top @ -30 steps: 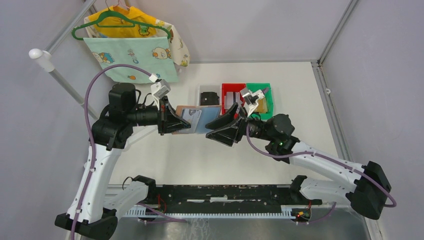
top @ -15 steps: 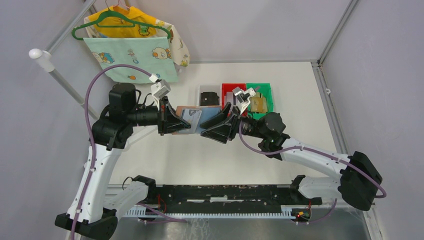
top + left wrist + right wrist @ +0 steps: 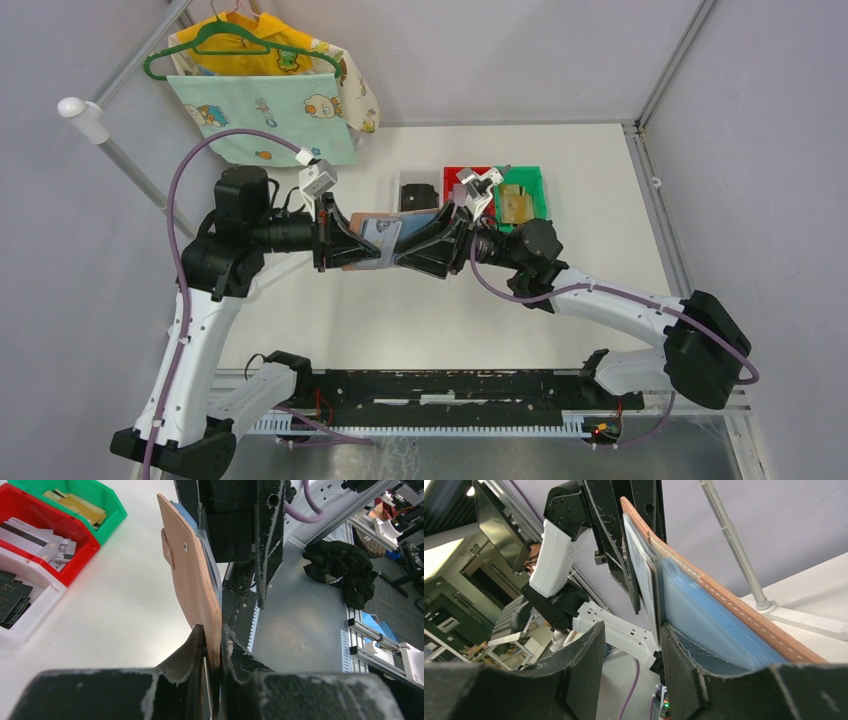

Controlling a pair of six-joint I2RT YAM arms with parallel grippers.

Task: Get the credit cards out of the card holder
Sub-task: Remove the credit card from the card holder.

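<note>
The card holder (image 3: 192,580) is a pinkish-tan wallet held up on edge above the table, and my left gripper (image 3: 214,639) is shut on its lower end. From above, the card holder (image 3: 372,238) hangs open between the two arms, its blue sleeved inside (image 3: 704,615) facing my right gripper. One of the credit cards (image 3: 642,565), pale and thin, stands out from the sleeves. My right gripper (image 3: 633,627) is open around that card's lower edge, which lies close to one finger (image 3: 684,665). In the top view my right gripper (image 3: 402,255) reaches the holder's right side.
Three small bins sit behind the arms: a white one (image 3: 404,182) with black items, a red one (image 3: 450,175) with grey cards, and a green one (image 3: 538,180) with golden-tan items. Printed clothes on a green hanger (image 3: 265,90) hang at the back left.
My right arm has moved left until its fingers reach the open card holder, and its jaws have narrowed a little. The left arm and the holder have stayed put.
</note>
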